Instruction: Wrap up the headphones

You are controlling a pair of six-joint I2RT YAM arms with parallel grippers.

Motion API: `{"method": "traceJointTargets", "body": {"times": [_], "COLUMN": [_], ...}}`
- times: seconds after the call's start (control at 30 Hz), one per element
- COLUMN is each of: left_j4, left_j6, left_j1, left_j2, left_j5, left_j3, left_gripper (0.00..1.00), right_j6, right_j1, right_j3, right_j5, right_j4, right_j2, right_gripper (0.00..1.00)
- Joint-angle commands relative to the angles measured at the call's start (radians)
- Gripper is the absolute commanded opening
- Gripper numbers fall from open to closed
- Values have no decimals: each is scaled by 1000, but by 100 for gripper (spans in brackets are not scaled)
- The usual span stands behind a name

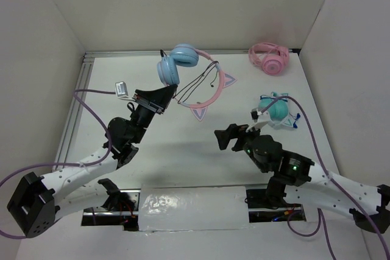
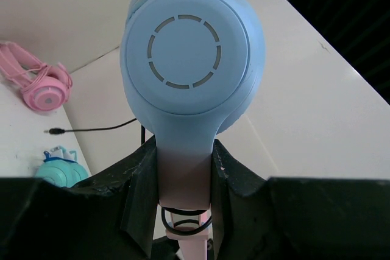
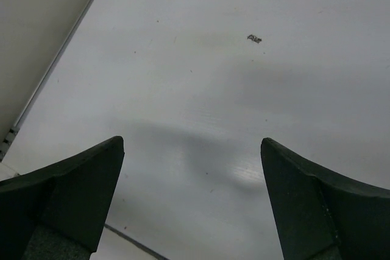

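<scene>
The headphones (image 1: 183, 59) have light blue round ear cups and a pink headband (image 1: 207, 98) with cat ears, held up in the air near the back middle of the table. My left gripper (image 1: 163, 94) is shut on the arm just below one blue cup (image 2: 192, 53), which fills the left wrist view. Thin black cable (image 2: 183, 216) loops round the pink band below the jaws, and its plug end (image 2: 58, 131) dangles in the air. My right gripper (image 1: 228, 137) is open over bare table in mid-scene, its fingertips (image 3: 116, 147) far apart with nothing between them.
All-pink headphones (image 1: 269, 59) lie at the back right. Teal headphones (image 1: 277, 111) sit on the right, close to the right arm. A small silver object (image 1: 122, 89) is mounted on the back of my left gripper. White walls enclose the table on three sides.
</scene>
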Motion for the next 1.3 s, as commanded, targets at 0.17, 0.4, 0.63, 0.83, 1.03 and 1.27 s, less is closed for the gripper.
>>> {"method": "traceJointTargets", "body": {"times": [0.17,0.4,0.63,0.83,1.03,1.27], "left_j4": [87,-113,-137,-158,-120,15], "left_j6": [-5,-88,-195,-249,-284,-279], "left_j1": [85,234,363,466,585,653], "left_j2": [-67,-144,-178,-169,-136,-6], "left_j5": [125,301,591,762,932,1107], "left_j3": [-11,-34,-93,-103,-120,-93], "left_gripper": [0,0,0,0,0,0], "right_j6": [-118,-253,-293,-273,-209,-229], "right_j1": [7,5,-16,-131,-600,-693], "right_j3": [217,475,647,785,801,735], "right_j5": [78,184,96,-86,-918,-1239], "right_j4": [-251,-299,-309,-333,-268,-192], "right_j2": [-149,-60,139,342,499,563], "right_gripper": [100,100,100,100,96,98]}}
